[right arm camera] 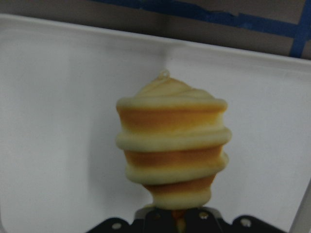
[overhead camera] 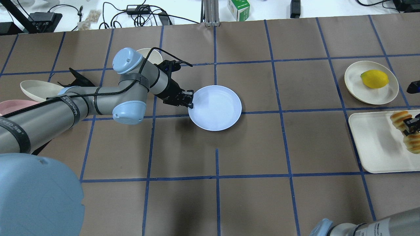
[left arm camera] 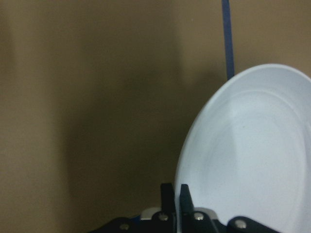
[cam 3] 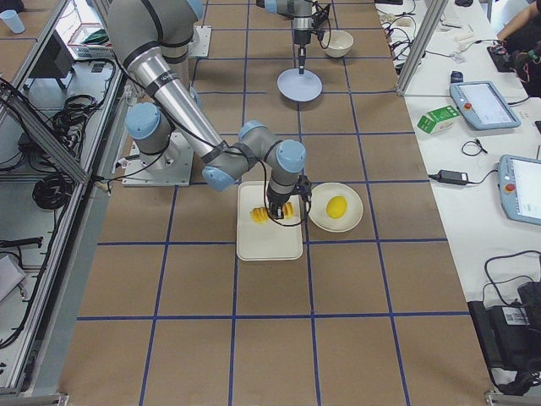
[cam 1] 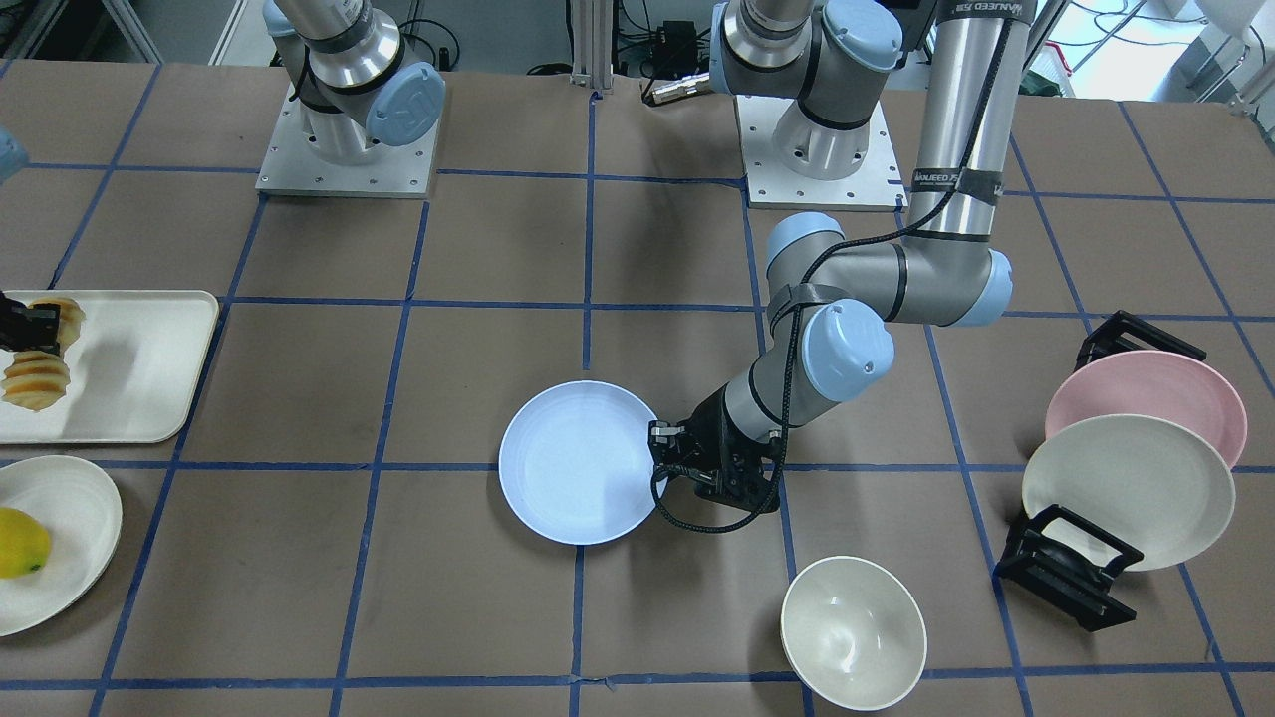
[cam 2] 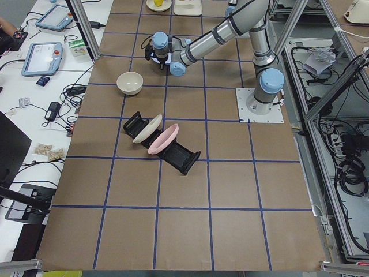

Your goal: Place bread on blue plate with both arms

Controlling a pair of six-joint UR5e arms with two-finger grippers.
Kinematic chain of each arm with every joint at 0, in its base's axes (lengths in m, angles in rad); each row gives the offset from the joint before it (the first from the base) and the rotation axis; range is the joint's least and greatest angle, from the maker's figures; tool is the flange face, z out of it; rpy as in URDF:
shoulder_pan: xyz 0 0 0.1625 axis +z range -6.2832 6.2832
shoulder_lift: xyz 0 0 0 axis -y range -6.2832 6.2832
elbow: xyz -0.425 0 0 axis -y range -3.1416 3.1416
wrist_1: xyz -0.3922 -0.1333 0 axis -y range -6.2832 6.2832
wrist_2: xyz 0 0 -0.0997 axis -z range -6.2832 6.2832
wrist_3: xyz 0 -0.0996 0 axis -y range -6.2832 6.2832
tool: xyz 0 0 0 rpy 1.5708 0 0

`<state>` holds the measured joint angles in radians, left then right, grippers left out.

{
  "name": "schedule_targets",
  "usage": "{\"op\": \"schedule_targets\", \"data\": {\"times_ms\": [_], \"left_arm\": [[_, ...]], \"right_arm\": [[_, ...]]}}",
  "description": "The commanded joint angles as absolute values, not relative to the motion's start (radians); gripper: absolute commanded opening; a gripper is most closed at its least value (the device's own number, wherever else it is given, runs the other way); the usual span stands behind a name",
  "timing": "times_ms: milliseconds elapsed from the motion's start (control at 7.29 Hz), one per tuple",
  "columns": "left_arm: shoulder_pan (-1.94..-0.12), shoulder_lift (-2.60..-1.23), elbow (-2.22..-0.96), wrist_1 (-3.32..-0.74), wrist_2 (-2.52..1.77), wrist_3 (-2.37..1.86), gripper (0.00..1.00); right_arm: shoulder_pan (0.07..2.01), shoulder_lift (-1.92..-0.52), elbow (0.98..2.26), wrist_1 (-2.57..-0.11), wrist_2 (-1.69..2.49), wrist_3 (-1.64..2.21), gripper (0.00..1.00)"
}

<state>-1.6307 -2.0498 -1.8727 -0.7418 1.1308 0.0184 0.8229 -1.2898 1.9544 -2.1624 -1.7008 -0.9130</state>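
The blue plate (cam 1: 568, 463) (overhead camera: 218, 109) lies at the table's middle. My left gripper (cam 1: 657, 448) (overhead camera: 189, 100) is shut on its rim, and in the left wrist view the two fingers (left arm camera: 167, 194) pinch the edge of the plate (left arm camera: 252, 155). The bread (cam 1: 38, 383) (overhead camera: 398, 118), a ridged yellow-orange loaf, is over the cream tray (cam 1: 149, 368) (overhead camera: 370, 141). My right gripper (cam 1: 25, 329) (overhead camera: 410, 126) is shut across its middle. The right wrist view shows the loaf (right arm camera: 172, 145) end-on, held between the fingers. I cannot tell whether it is lifted off the tray.
A yellow lemon (cam 1: 20, 543) (overhead camera: 374, 78) sits on a cream plate beside the tray. A cream bowl (cam 1: 852, 632) (overhead camera: 149, 54) stands near the left arm. A black rack holds a pink plate (cam 1: 1146, 388) and a cream plate (cam 1: 1126, 488).
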Motion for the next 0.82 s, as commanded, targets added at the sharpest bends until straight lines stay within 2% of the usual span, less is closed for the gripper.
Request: {"op": "schedule_targets", "data": {"times_ms": [0, 137, 274, 548, 685], "left_arm": [[-1.637, -2.057, -1.884, -0.739, 1.129, 0.020, 0.00], [-1.638, -2.059, -1.884, -0.739, 1.132, 0.018, 0.78], [-1.640, -2.054, -1.879, -0.736, 1.135, 0.015, 1.00], [-1.637, -2.020, -1.852, -0.736, 1.149, 0.015, 1.00], [-1.629, -2.005, -1.785, -0.767, 1.205, 0.015, 1.00]], "right_arm": [[0.825, -1.292, 1.950, -2.161, -1.681, -0.907, 0.00], [0.825, -1.293, 1.950, -2.161, -1.680, -0.905, 0.00], [0.827, -1.313, 1.950, -2.146, -1.668, -0.866, 0.00], [0.920, -1.377, 1.945, -2.097, -1.672, -0.801, 0.00], [0.992, -1.423, 1.942, -2.035, -1.666, -0.687, 0.00]]}}
